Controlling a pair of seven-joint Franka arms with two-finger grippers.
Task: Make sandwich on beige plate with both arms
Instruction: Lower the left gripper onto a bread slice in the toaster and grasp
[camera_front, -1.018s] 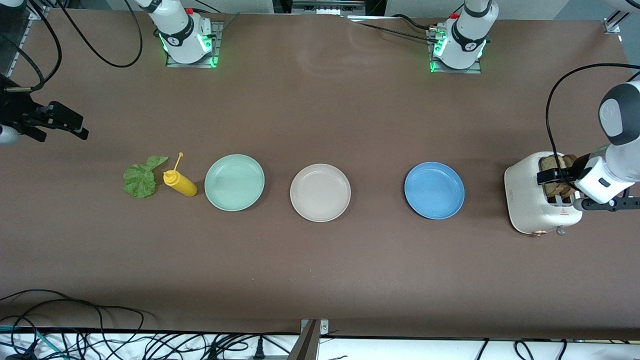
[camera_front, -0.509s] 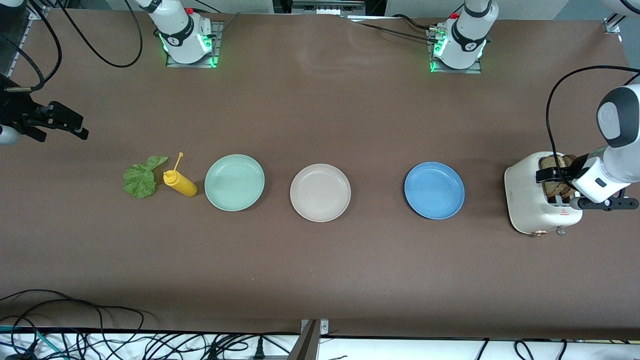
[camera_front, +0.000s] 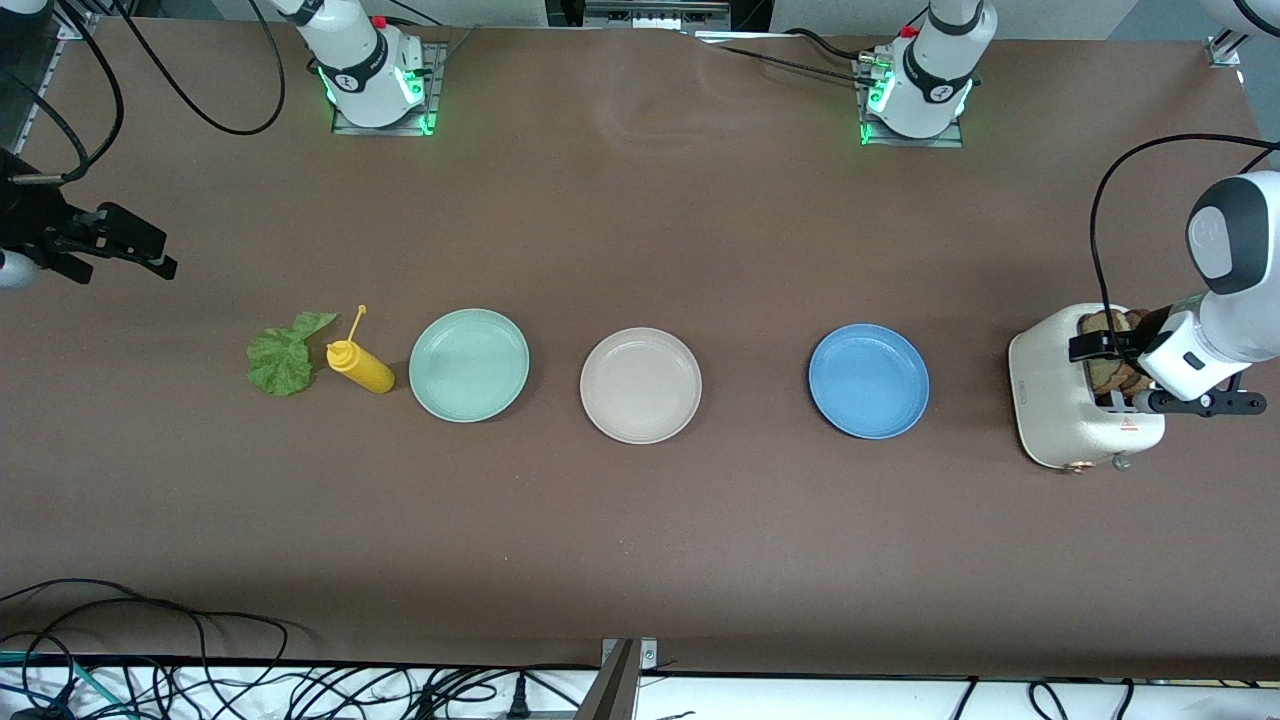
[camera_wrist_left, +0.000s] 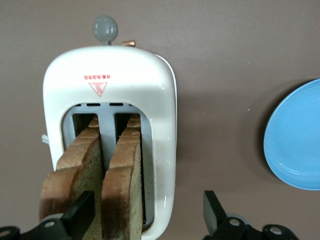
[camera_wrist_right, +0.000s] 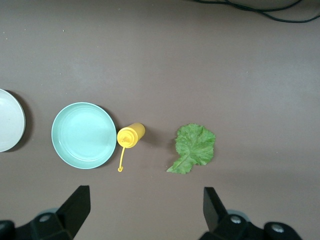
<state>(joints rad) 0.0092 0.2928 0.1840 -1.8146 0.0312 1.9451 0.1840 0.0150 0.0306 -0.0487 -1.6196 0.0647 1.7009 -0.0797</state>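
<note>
Two brown bread slices (camera_front: 1108, 328) stand in the slots of a white toaster (camera_front: 1060, 400) at the left arm's end of the table. My left gripper (camera_front: 1110, 368) hovers open just above them. In the left wrist view the slices (camera_wrist_left: 122, 175) and the toaster (camera_wrist_left: 160, 100) lie under the open left gripper (camera_wrist_left: 147, 202), with one slice and the toaster's side wall between the fingers. The beige plate (camera_front: 640, 385) sits bare mid-table. The lettuce leaf (camera_front: 283, 358) lies toward the right arm's end. My right gripper (camera_front: 150, 248) waits open above the table there, also seen in its wrist view (camera_wrist_right: 145, 195).
A blue plate (camera_front: 868, 380) sits between the beige plate and the toaster. A mint-green plate (camera_front: 469, 364) and a yellow squeeze bottle (camera_front: 362, 367) lie between the beige plate and the lettuce. Cables run along the table edge nearest the front camera.
My left arm has lowered slightly over the toaster. The right arm has not moved.
</note>
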